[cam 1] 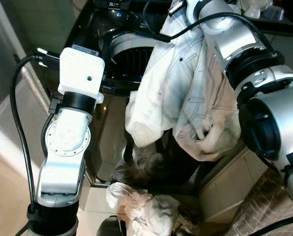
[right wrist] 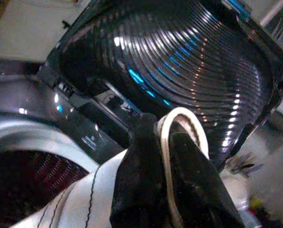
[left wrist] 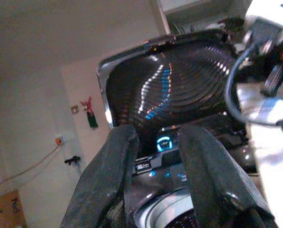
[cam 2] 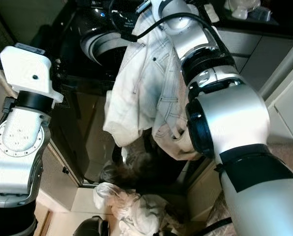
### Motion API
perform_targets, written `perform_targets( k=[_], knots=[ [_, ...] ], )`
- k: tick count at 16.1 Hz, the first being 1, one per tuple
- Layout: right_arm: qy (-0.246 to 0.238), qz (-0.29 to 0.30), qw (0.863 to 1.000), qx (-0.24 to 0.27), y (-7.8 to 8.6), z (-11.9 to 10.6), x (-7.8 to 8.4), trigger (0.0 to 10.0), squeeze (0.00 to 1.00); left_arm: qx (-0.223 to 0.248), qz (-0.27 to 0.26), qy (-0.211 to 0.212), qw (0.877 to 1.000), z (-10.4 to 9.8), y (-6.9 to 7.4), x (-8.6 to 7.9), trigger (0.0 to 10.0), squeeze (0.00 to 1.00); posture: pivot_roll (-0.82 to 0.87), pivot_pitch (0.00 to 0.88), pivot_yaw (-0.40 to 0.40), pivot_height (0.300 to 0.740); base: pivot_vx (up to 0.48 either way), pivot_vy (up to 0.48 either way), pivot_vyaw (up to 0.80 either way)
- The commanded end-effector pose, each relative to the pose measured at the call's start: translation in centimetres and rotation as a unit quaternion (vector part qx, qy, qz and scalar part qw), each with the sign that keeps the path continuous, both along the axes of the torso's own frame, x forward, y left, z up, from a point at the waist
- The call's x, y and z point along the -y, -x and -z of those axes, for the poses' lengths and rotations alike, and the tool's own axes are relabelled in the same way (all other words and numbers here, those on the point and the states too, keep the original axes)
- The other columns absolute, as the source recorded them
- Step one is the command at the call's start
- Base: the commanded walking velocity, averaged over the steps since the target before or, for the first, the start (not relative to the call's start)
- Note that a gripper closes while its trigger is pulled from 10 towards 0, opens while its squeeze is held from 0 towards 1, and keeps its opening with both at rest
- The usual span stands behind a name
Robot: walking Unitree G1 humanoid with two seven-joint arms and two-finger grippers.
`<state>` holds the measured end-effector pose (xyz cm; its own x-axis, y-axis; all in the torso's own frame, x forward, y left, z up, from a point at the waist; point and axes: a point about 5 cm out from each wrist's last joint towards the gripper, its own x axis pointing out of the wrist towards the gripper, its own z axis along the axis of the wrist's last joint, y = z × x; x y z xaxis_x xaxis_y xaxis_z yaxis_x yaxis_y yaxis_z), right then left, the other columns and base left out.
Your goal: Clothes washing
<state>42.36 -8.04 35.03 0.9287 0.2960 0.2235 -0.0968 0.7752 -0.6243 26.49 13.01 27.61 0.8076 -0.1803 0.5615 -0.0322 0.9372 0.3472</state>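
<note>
White jeans [cam 1: 185,88] hang from my right gripper [right wrist: 165,137], which is shut on a fold of their fabric [right wrist: 84,199]. They dangle beside and partly over the open drum [cam 1: 131,56] of a black top-loading washing machine [cam 2: 87,113]. Its ribbed lid [right wrist: 170,52] stands raised behind the drum. In the left wrist view my left gripper [left wrist: 155,142] is open with nothing between its fingers. It points at the lid [left wrist: 170,85] and the lit control panel, above the drum rim [left wrist: 170,213]. My left wrist [cam 1: 80,73] is at the machine's left side.
A pile of white and dark laundry [cam 1: 141,206] lies on the floor in front of the machine. A pale cabinet [cam 1: 230,182] stands on the right, with a counter holding small items [cam 1: 254,7] behind it. A wall [cam 1: 8,123] closes the left side.
</note>
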Motion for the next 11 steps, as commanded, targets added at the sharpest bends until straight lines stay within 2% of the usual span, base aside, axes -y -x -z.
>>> perform_targets(
  k=[1,3,5,7,8,9,10,11],
  knots=[
    [0.038,0.012,0.999,-0.004,-0.1,1.2,-0.2,10.0,0.0,0.003,0.003,-0.009,1.0,-0.2,0.3,0.0,10.0,0.0,0.16,0.0,-0.075,0.74,0.0,0.0,0.0],
    [0.033,0.015,0.999,-0.007,-0.1,1.0,-0.1,10.0,0.0,-0.001,0.002,-0.011,1.0,-0.1,0.4,0.0,10.0,0.0,0.17,0.0,-0.078,0.74,0.0,0.0,0.0],
    [0.012,0.012,1.0,0.011,0.1,-1.2,0.0,10.0,0.0,-0.012,0.0,-0.011,1.0,0.2,0.5,-0.1,10.0,0.0,0.18,0.0,-0.083,0.74,0.0,0.0,0.0],
    [0.083,-0.024,0.993,-0.082,0.1,-0.9,-0.5,10.0,0.0,-0.03,0.009,-0.023,0.999,0.7,0.9,0.2,10.0,0.0,0.2,0.007,-0.098,0.74,0.0,0.0,0.0],
    [0.13,-0.015,0.987,-0.096,0.2,-1.5,-0.2,10.0,0.0,-0.051,0.018,-0.025,0.998,1.4,1.3,0.2,10.0,0.0,0.22,0.03,-0.11,0.74,0.0,0.0,0.0],
    [0.12,0.012,0.99,-0.069,0.2,-2.4,0.2,10.0,0.0,-0.057,0.017,-0.026,0.998,1.7,1.5,0.2,10.0,0.0,0.23,0.032,-0.11,0.74,0.0,0.0,0.0],
    [0.08,0.122,0.975,0.168,2.0,-9.7,1.5,10.0,0.0,-0.059,0.002,-0.029,0.998,1.7,1.7,-0.3,10.0,0.0,0.26,0.05,-0.122,0.74,0.0,0.0,0.0],
    [0.021,0.116,0.967,0.225,3.0,-11.8,1.6,10.0,0.0,-0.055,-0.011,-0.03,0.998,1.5,1.6,-0.6,10.0,0.0,0.26,0.051,-0.125,0.74,0.0,0.0,0.0]
  ],
)
